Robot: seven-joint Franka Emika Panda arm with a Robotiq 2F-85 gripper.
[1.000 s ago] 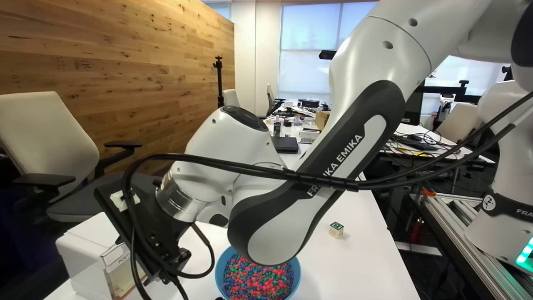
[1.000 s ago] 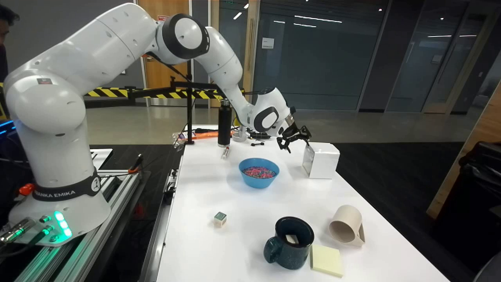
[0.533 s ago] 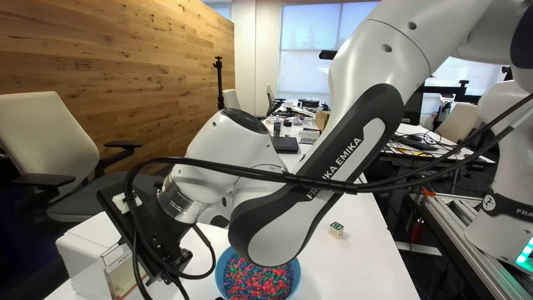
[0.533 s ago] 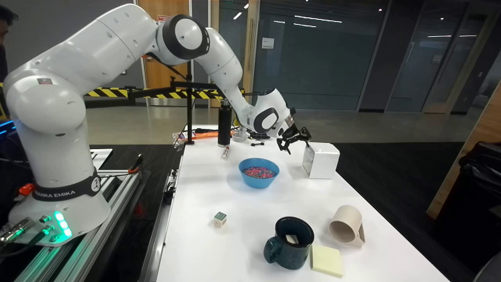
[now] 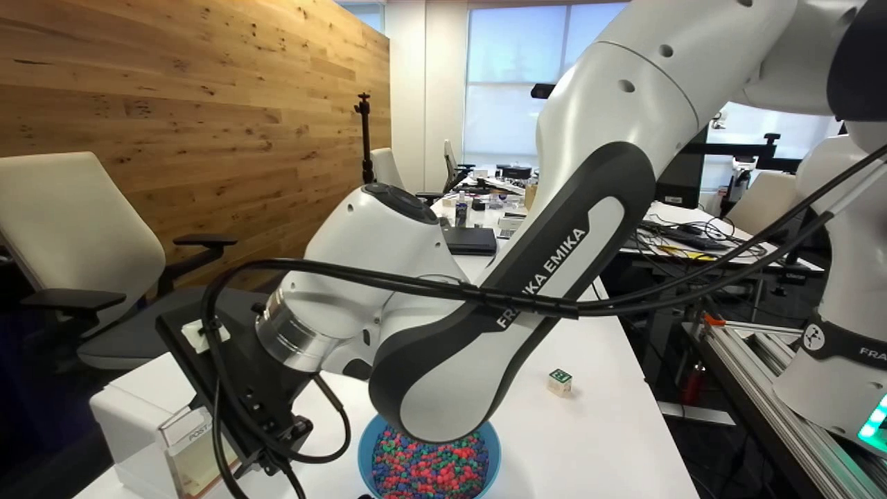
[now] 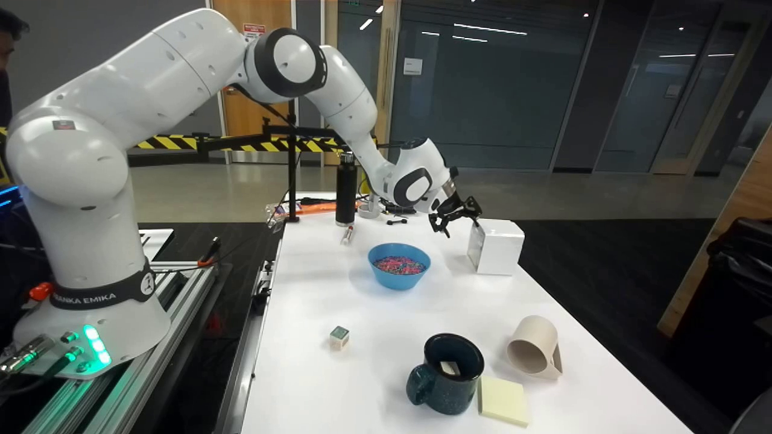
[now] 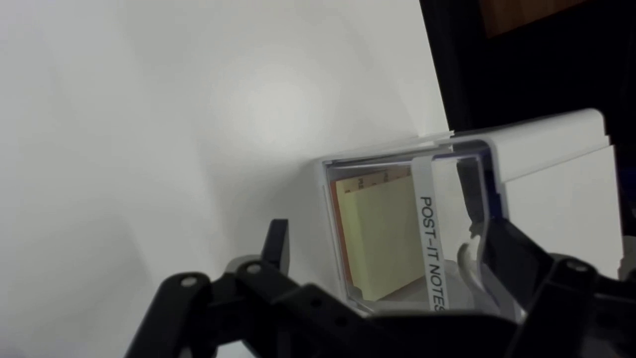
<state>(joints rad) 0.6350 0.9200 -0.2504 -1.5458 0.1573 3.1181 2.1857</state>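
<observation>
fingers (image 7: 516, 258) spread wide, gripping nothing, the black tool (image 7: 390, 241) hangs at a white box (image 6: 500, 253) on the tabletop (image 6: 374, 374), yellow notes (image 7: 390, 238) behind its clear front (image 7: 430, 233). no grasp appears made yet. one finger overlaps the box's upper front, contact unclear; one side is hidden, and wrist hardware (image 5: 277, 384) mostly masks the tool in an exterior view.

White arm (image 5: 478, 364), apparently 2 cables (image 5: 527, 302)

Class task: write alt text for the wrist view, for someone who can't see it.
An open black gripper faces a white box on a white table. Yellow notes show inside, and a strip on its front reads POST-IT NOTES.
</observation>
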